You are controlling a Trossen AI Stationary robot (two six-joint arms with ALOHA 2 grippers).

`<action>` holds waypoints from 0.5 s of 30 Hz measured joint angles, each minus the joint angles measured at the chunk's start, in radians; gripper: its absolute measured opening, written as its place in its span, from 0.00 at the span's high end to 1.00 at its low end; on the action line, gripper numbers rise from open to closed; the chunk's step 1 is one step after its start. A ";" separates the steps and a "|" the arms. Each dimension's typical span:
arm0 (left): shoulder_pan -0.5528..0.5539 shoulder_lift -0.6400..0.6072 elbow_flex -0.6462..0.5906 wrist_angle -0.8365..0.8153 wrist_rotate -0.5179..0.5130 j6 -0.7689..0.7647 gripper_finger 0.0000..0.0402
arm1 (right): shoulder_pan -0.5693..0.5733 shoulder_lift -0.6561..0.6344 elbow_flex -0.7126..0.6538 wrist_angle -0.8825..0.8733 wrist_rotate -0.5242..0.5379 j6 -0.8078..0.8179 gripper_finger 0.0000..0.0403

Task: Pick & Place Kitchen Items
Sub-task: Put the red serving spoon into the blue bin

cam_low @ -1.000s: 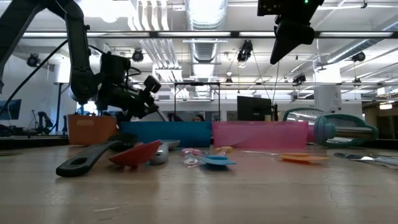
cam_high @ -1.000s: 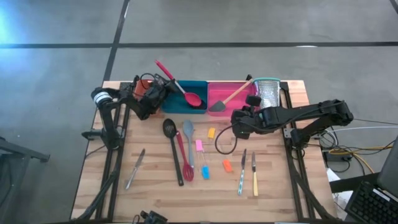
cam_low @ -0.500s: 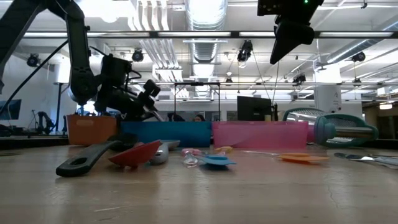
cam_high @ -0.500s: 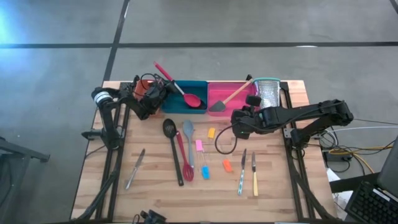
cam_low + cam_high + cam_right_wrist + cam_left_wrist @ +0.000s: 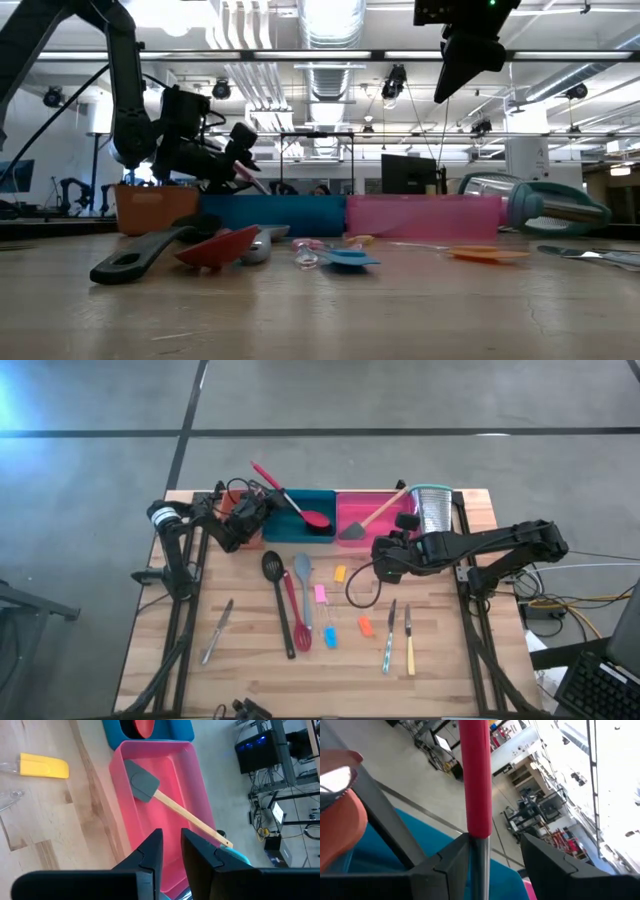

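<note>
My left gripper (image 5: pixel 262 503) has let its fingers come apart since a moment ago, and the red spoon (image 5: pixel 300 510) has slid a little to the right. Now the fingers stand open. In my left wrist view the spoon's metal shaft is between my two fingers (image 5: pixel 445 867). It lies by one finger, and there is a gap to the other one. The spoon's round end sits in the teal tray (image 5: pixel 285 532) at the far side of the table. Its handle sticks up and out to the far left, past my left gripper. The orange tray (image 5: pixel 150 208) is just left of the teal one, and my left arm hides most of it from above.

My right gripper (image 5: pixel 380 557) hangs above the table, just on the near side of the pink tray (image 5: pixel 350 508). Its fingers (image 5: pixel 150 852) are only a little apart and hold nothing. A grey spatula with a wooden handle (image 5: pixel 375 512) lies in the pink tray. The metal grater (image 5: pixel 430 510) lies right of that tray.

The other things lie on the table, near side of the trays. A black spoon with holes (image 5: pixel 278 595), a grey spoon (image 5: pixel 303 585) and a red spatula (image 5: pixel 296 615) lie side by side in the middle. Right of them are a small yellow tool (image 5: pixel 340 573), a pink tool (image 5: pixel 320 594), a blue tool (image 5: pixel 330 637) and an orange tool (image 5: pixel 365 626). Two knives (image 5: pixel 390 635) lie farther right, and one more knife (image 5: pixel 217 630) lies alone on the left.
</note>
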 joint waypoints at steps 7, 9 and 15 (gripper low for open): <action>0.000 -0.021 -0.002 -0.014 0.016 0.050 0.59 | 0.000 0.000 0.000 -0.001 0.000 0.000 0.82; 0.000 -0.053 -0.004 -0.046 0.020 0.093 0.60 | 0.000 0.000 0.000 -0.001 0.000 0.000 0.81; -0.002 -0.224 -0.004 -0.287 0.012 0.274 0.63 | 0.000 0.000 0.000 0.000 0.000 0.000 0.80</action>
